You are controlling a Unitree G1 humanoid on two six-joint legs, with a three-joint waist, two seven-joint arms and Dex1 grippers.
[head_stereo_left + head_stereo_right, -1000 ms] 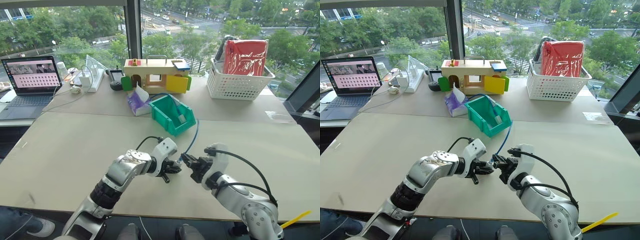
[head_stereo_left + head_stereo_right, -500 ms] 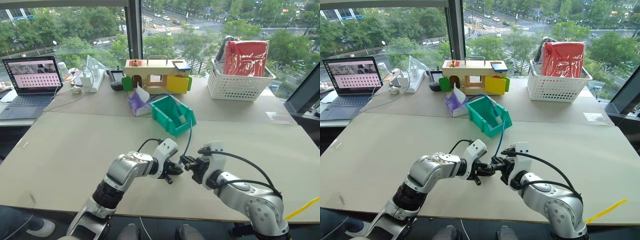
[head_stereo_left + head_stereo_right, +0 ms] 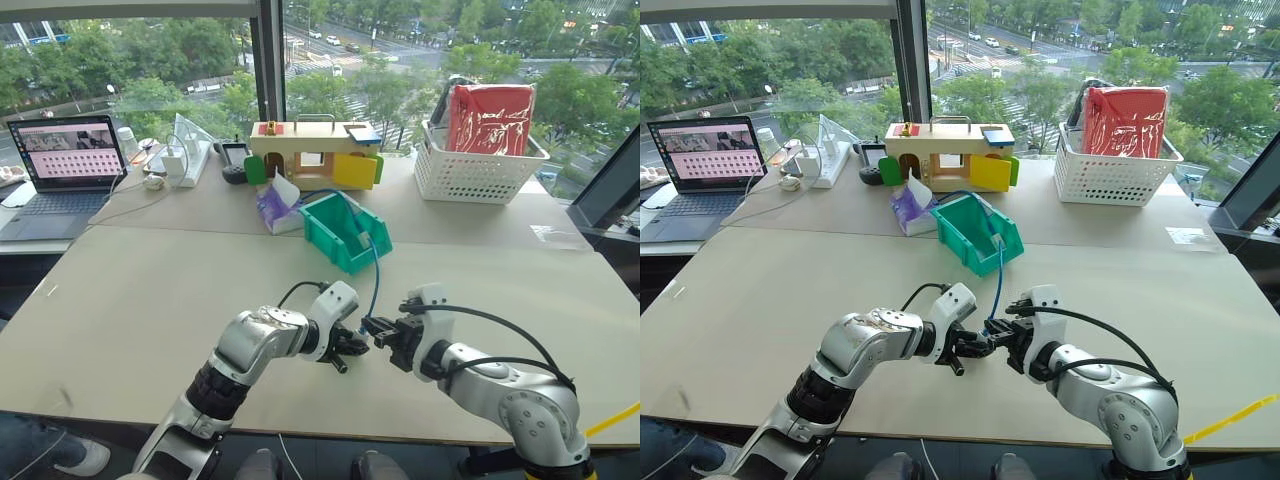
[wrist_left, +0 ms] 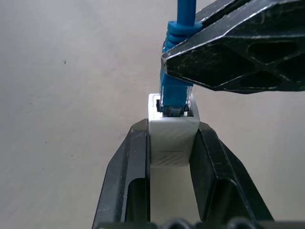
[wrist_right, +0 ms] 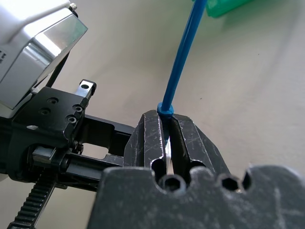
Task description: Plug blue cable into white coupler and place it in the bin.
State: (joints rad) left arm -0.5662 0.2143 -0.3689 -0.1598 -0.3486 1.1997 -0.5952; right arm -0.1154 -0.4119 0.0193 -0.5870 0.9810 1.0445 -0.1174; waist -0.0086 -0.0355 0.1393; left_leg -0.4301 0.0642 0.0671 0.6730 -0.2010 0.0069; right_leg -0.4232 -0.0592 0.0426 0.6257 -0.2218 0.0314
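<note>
My left gripper (image 4: 173,128) is shut on the white coupler (image 4: 173,139), a small white block clamped between its two black fingers. The blue cable's plug (image 4: 174,93) sits in the coupler's dark socket. My right gripper (image 5: 166,117) is shut on the plug's boot, right above the coupler. In the eye views both grippers (image 3: 352,342) (image 3: 375,327) meet tip to tip above the table's near middle. From there the blue cable (image 3: 375,282) rises toward the teal bin (image 3: 333,232), and its far end lies at the bin.
Behind the bin stand a wooden toy house (image 3: 311,151) and a purple tissue pack (image 3: 274,206). A white lattice basket (image 3: 477,168) with a red bag is at the back right. A laptop (image 3: 66,152) and a power strip (image 3: 189,156) are at the back left.
The right gripper has rolled at the wrist and the two grippers' tips have closed up. The cable now rises more upright toward the bin. The camera has shifted slightly.
</note>
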